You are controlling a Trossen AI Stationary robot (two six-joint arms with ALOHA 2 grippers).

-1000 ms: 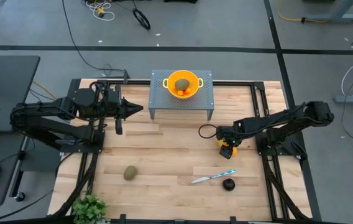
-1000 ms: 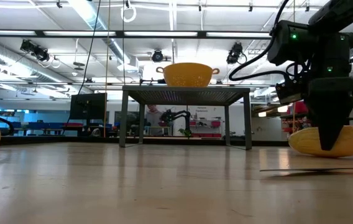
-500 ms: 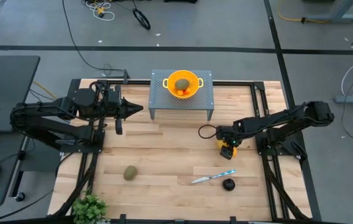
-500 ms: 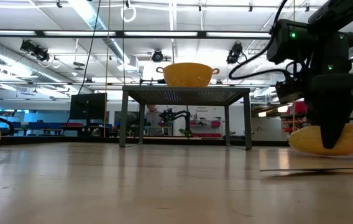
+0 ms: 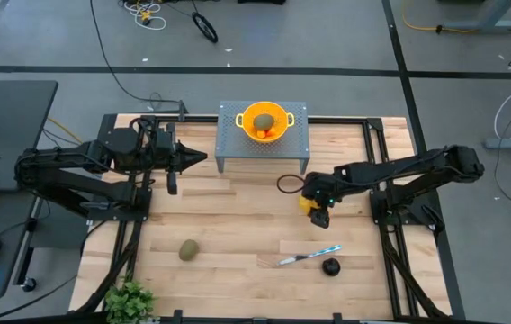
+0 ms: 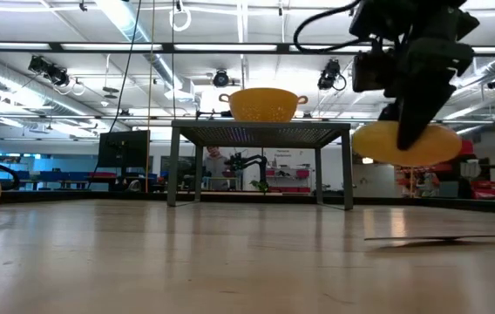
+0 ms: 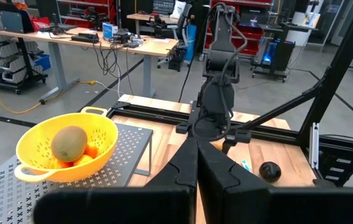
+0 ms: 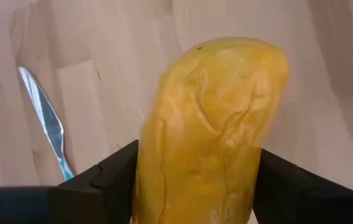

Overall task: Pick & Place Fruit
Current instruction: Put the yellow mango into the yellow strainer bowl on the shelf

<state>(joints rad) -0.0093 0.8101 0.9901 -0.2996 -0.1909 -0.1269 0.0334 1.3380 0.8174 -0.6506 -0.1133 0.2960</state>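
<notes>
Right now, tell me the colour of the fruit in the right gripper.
Yellow-orange; the oblong fruit shows best in the right wrist view, clamped in the right gripper.

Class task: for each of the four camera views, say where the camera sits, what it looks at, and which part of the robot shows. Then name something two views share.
High: overhead, straight down; table, both arms.
Low: table height, level; right hand lifting the yellow fruit.
Left wrist: past shut left hand toward yellow bowl.
Right wrist: on right hand, yellow fruit, knife.
Shared: yellow fruit, low and right wrist.
</notes>
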